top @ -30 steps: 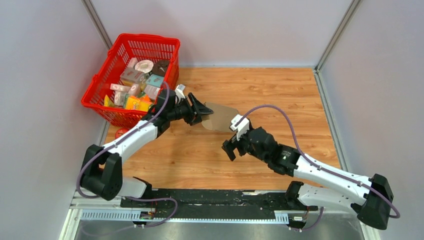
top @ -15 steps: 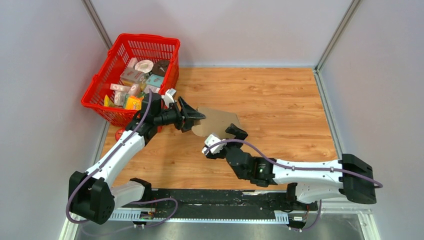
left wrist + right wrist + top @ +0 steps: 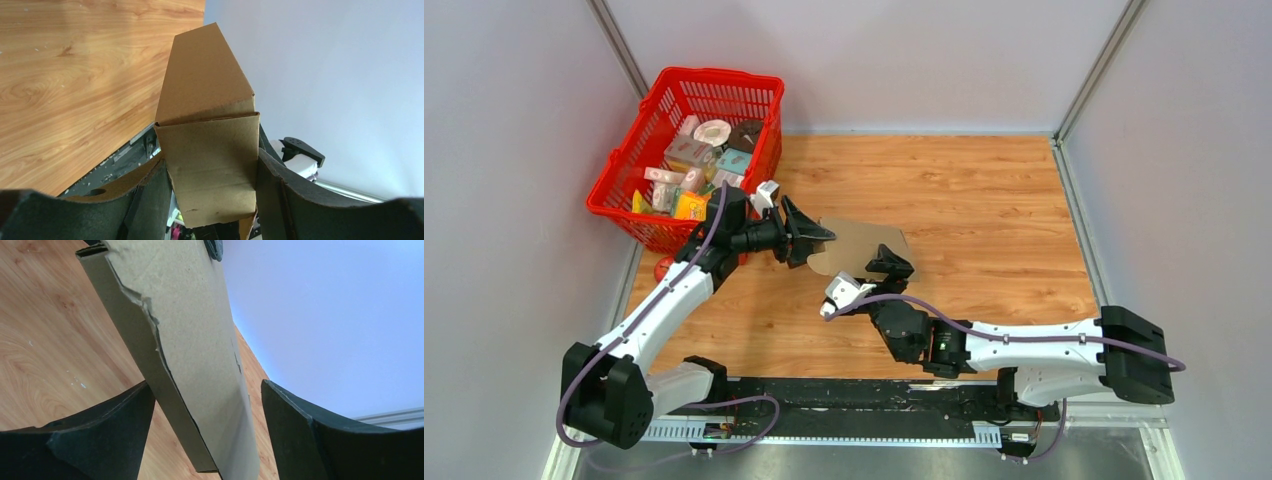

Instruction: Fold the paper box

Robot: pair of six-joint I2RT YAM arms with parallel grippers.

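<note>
The paper box point(image 3: 864, 240) is plain brown cardboard, partly folded and held up off the wooden table. My left gripper point(image 3: 809, 235) is shut on its left end. In the left wrist view a folded panel of the box point(image 3: 207, 90) fills the gap between both fingers point(image 3: 145, 200). My right gripper point(image 3: 891, 266) is at the box's near right edge and is open. In the right wrist view the box point(image 3: 190, 315) slants between the jaws with its broad face showing, close to both fingers.
A red basket point(image 3: 724, 75) full of small printed packages stands at the back left, just behind my left arm. A small red object point(image 3: 664, 267) lies beside the basket. Grey walls enclose the table on three sides.
My right gripper has turned and risen a little at the box's near edge. My left gripper has shifted slightly left with the box.
</note>
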